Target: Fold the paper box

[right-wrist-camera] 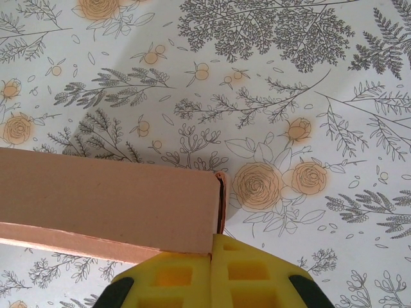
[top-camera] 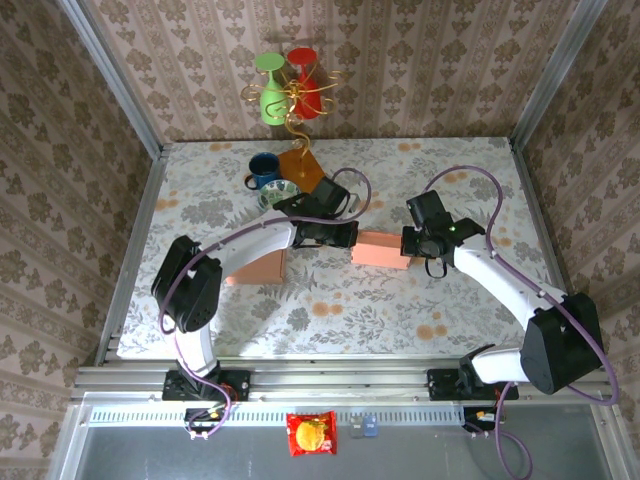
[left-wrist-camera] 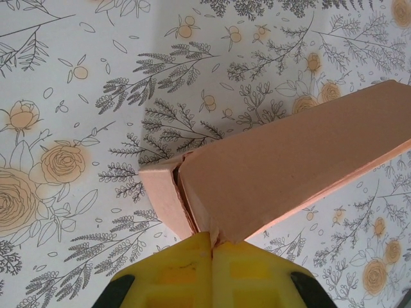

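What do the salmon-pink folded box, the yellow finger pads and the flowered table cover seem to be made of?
Salmon-pink folded box: thin matte paperboard, likely; raw edges and a split corner seam. Yellow finger pads: matte moulded plastic or rubber, with recessed pockets. Flowered table cover: smooth printed sheet, vinyl or paper; no weave visible.

Beyond the left claw [top-camera: 350,237] and to its left, a patterned bowl [top-camera: 277,194] sits just beside a blue mug [top-camera: 264,168] on the floral worktop [top-camera: 450,300]. Farther beyond, a gold wire stand [top-camera: 297,112] holds a green glass [top-camera: 270,90] and a red glass [top-camera: 306,82]. A red snack packet [top-camera: 311,434] lies well apart, on the near side.
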Available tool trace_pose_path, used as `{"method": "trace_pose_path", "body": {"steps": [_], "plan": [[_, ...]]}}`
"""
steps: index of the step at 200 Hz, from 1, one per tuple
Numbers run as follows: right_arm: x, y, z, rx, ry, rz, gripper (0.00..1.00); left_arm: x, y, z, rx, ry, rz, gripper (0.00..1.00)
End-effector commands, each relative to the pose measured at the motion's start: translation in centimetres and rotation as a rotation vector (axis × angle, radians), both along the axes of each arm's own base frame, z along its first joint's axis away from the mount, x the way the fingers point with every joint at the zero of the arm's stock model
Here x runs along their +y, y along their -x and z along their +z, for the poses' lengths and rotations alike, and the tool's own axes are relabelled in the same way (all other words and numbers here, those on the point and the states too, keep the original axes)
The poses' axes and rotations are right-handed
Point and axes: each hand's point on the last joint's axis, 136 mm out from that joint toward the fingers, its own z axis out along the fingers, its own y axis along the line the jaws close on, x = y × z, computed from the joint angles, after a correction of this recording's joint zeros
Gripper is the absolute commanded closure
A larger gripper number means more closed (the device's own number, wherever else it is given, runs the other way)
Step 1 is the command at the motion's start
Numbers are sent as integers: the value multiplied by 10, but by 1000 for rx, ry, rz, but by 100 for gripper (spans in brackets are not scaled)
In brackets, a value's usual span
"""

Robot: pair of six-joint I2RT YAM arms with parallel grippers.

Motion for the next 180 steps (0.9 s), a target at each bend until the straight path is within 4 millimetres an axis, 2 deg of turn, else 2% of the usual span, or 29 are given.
{"method": "trace_pose_path", "body": {"steps": [1,16,34,45,81,98,136,158,180], "plan": [[-2,15,-8,48,6,7,100,7,10,-2,-3,-27,-14,100],[1,18,-7,54,-21,-3,91,8,10,-3,-11,-34,-12,100],[5,24,-1,69,-81,-39,70,10,11,-3,-27,-43,-10,100],[10,28,6,81,-145,-76,61,12,10,-2,-35,-46,-4,100],[31,35,33,97,-449,-246,42,13,10,-1,-51,-44,3,100],[30,33,41,104,-587,-351,39,12,11,-1,-54,-43,5,100],[6,17,51,102,-877,-598,37,10,12,0,-57,-39,11,100],[-1,15,44,157,-990,-707,36,7,13,1,-62,-38,9,100],[-3,20,30,217,-1017,-769,35,6,13,2,-64,-39,10,100]]}}
